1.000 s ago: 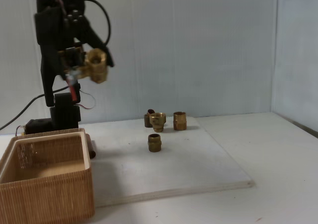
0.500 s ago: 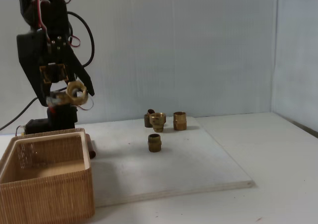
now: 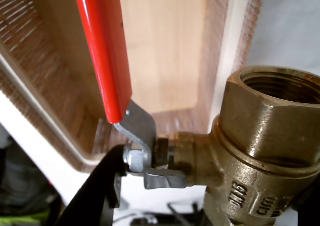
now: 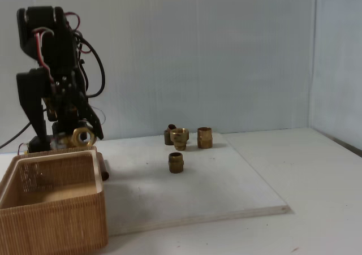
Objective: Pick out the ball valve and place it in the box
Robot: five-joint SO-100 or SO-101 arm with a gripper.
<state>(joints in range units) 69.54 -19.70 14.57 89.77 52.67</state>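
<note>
We saw the gripper (image 4: 78, 135) clamped on the ball valve (image 4: 82, 136), holding it just above the far rim of the box (image 4: 54, 210) at the left of the fixed view. In that view the valve's round brass opening faced the camera, with the black arm (image 4: 48, 74) folded down over it and wires looping beside it. In the wrist view the ball valve (image 3: 260, 156) sat close to the lens at the lower right, its threaded mouth turned upward, while its red lever handle (image 3: 103, 48) ran up and to the left from a silver nut (image 3: 134, 159). Behind the handle we looked into the box (image 3: 165, 45), whose pale floor and ribbed walls lay beneath the valve; a black finger (image 3: 92, 196) of the gripper showed at the lower left. On the pale board (image 4: 198, 193) on the desk (image 4: 317, 187), well apart from the box, stood four brass fittings (image 4: 176, 162), three clustered behind and one nearer the camera.
</note>
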